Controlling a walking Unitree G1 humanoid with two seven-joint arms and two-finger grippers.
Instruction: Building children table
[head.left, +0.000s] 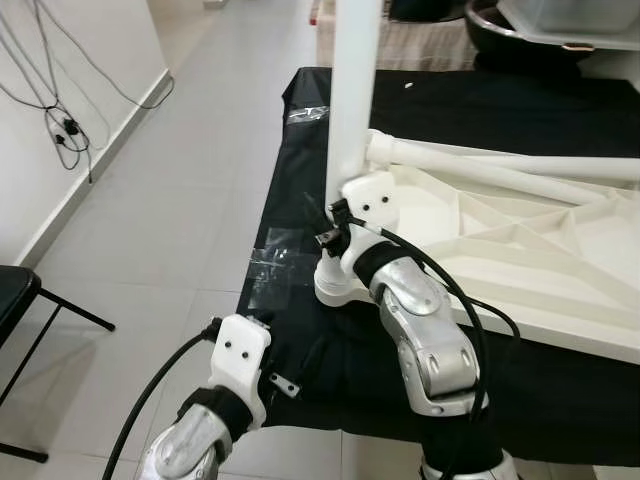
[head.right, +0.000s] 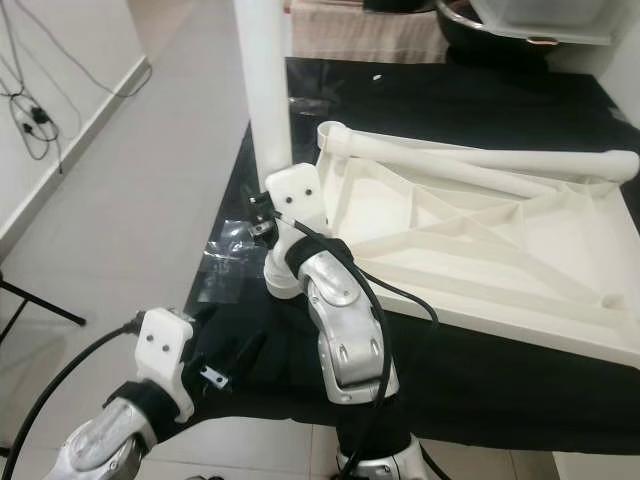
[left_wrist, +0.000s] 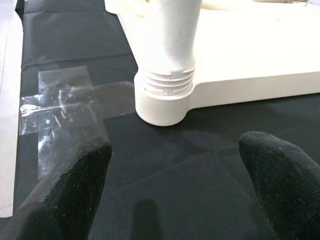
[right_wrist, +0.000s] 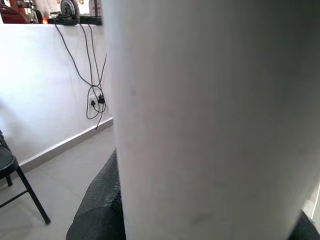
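We see the white tabletop (head.left: 520, 260) upside down on a black cloth (head.left: 330, 120) with clear tape patches (left_wrist: 65, 107), grey tiled floor (head.left: 170, 190) and wall cables (head.left: 60, 125) beyond. Right gripper (head.left: 338, 215) clamps the upright leg (head.left: 355, 90) standing in the corner socket (left_wrist: 162, 105). Left gripper (left_wrist: 175, 170) hangs spread wide over the cloth near the socket.

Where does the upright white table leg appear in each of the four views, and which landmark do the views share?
Left eye: upright table leg, top centre.
Right eye: top, left of centre.
Left wrist: top centre, its threaded base in the corner socket.
Right wrist: very close, centre and right.
Shared landmark: grey tiled floor.
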